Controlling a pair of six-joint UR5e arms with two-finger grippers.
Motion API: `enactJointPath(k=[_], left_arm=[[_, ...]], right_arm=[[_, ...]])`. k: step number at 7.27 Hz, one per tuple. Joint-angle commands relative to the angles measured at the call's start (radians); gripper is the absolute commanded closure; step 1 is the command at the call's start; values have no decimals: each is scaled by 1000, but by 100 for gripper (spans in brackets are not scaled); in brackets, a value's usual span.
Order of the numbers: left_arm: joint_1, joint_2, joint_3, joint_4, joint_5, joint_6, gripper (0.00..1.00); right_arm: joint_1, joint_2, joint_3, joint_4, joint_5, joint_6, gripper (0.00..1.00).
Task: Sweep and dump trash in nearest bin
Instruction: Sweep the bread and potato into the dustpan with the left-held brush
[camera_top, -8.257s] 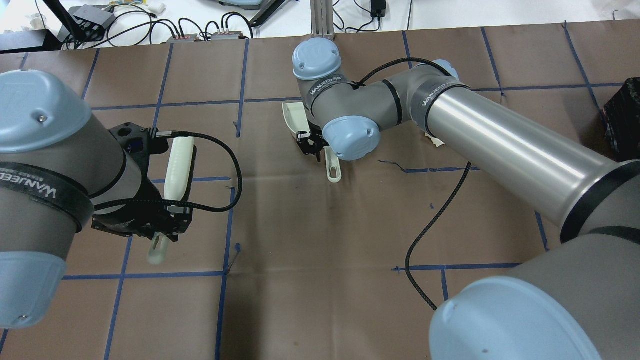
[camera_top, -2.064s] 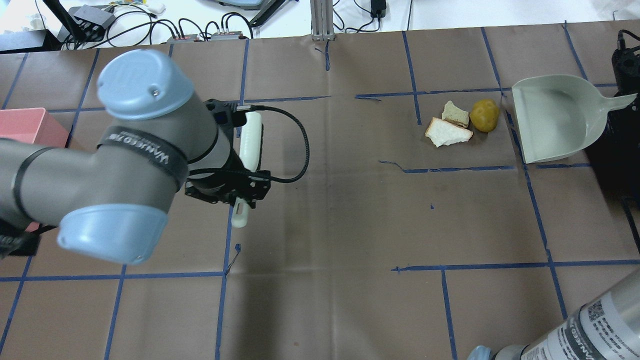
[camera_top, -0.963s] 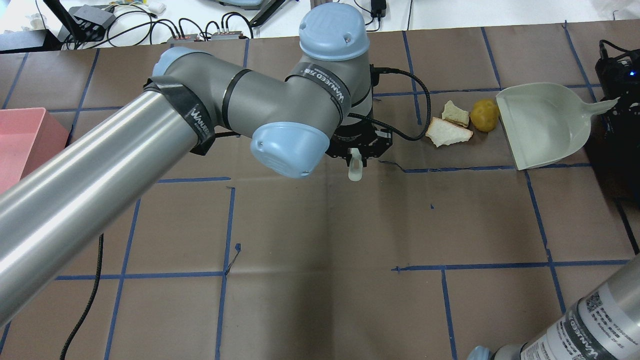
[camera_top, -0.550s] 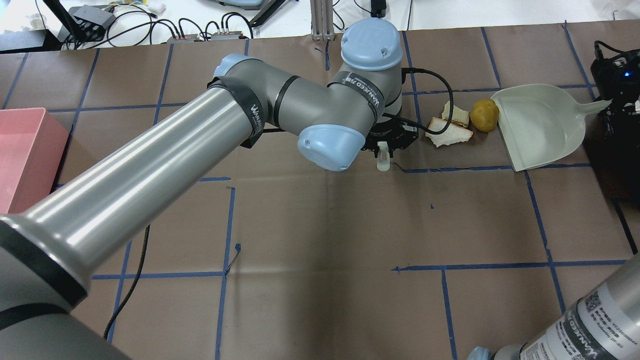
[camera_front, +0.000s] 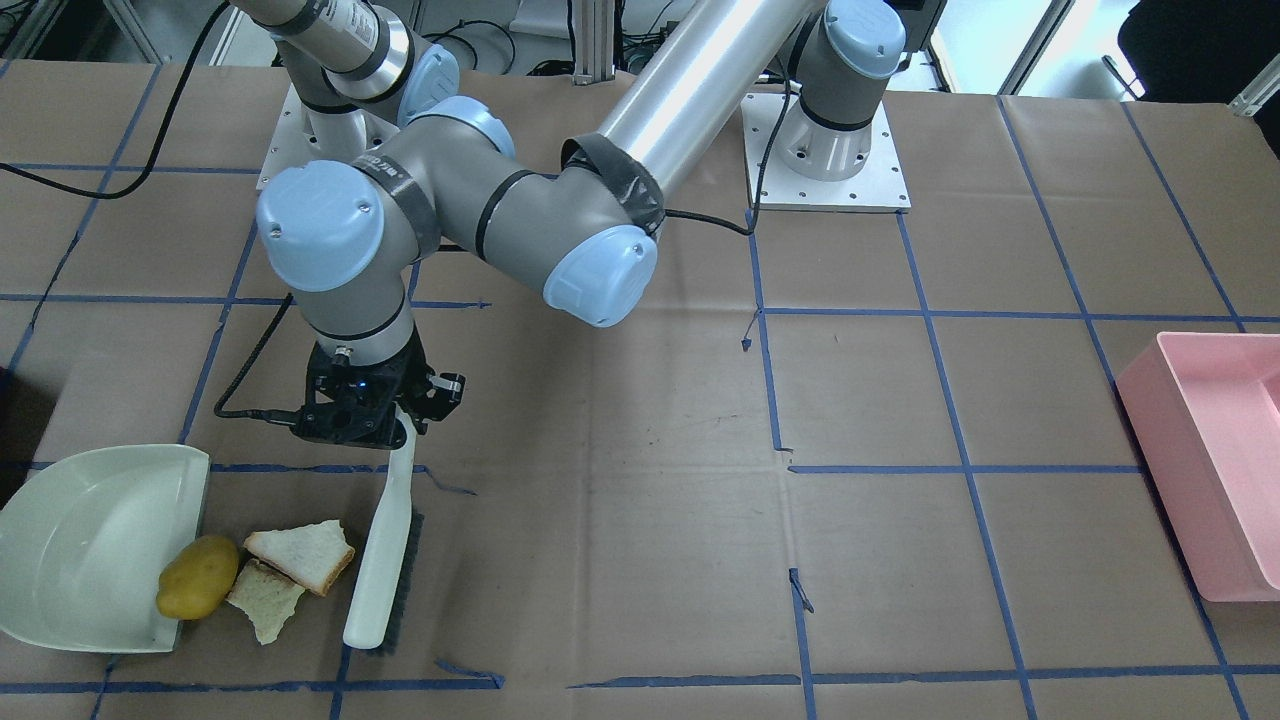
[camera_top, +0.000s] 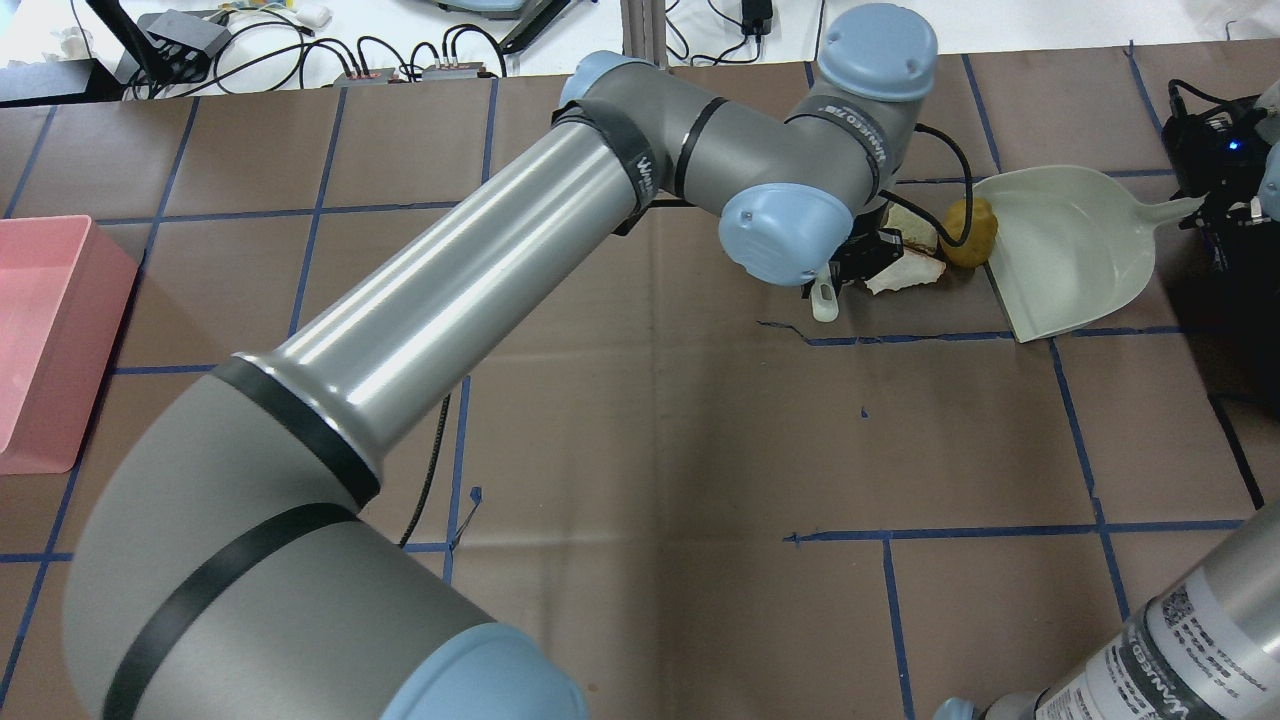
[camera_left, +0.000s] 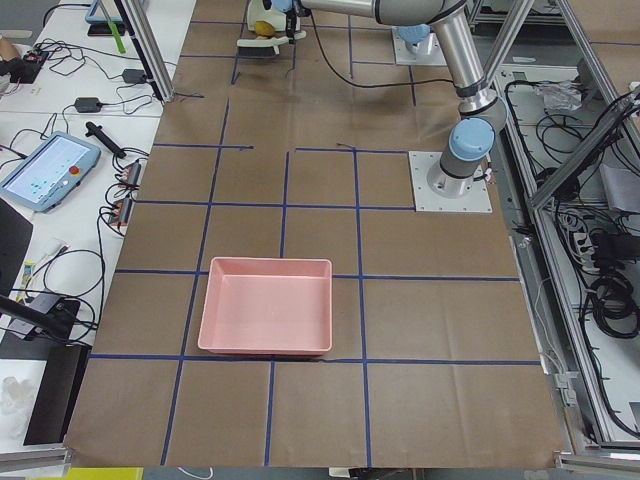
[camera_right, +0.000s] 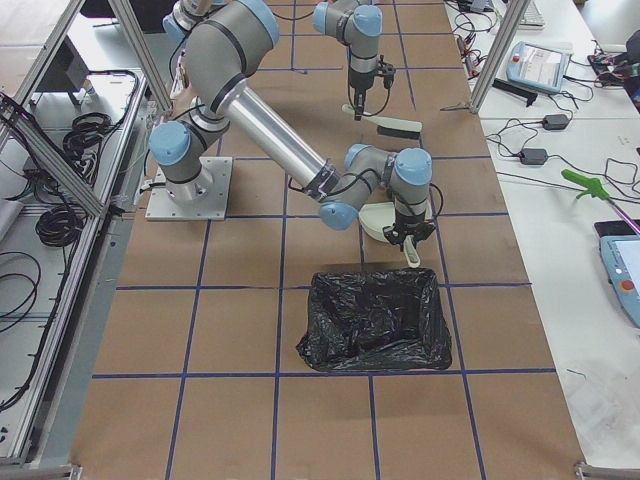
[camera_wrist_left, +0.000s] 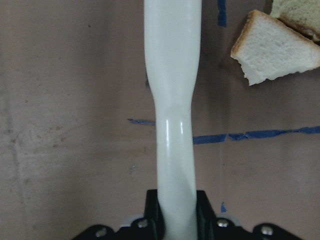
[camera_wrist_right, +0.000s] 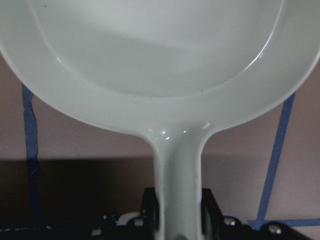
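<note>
Front-facing view: we're clamping our left tool tight on the brush handle, and the brush head is sitting just beside the two bread pieces on the table. Our right tool is gripping the dustpan handle. The potato is resting right at the pan's lip, bread between it and the brush. The black-bagged bin is waiting close by the dustpan.

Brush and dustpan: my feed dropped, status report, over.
Left tool shut on brush, right tool shut on dustpan. Potato lump at dustpan lip, bread pieces between brush and dustpan. Nothing blocking.
</note>
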Motion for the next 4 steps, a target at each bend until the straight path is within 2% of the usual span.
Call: enactJointPath(k=[1,2,4], left_arm=[[-36,-70,114,-72,115,-3,100],[-42,-82,118,-73,146,-3,100],[-44,-111,124,-71,146,-12,100]], right_arm=[[1,0,0,21,0,20,100],[1,-2,0,22,0,26,100],[0,2,-1,21,0,29,100]])
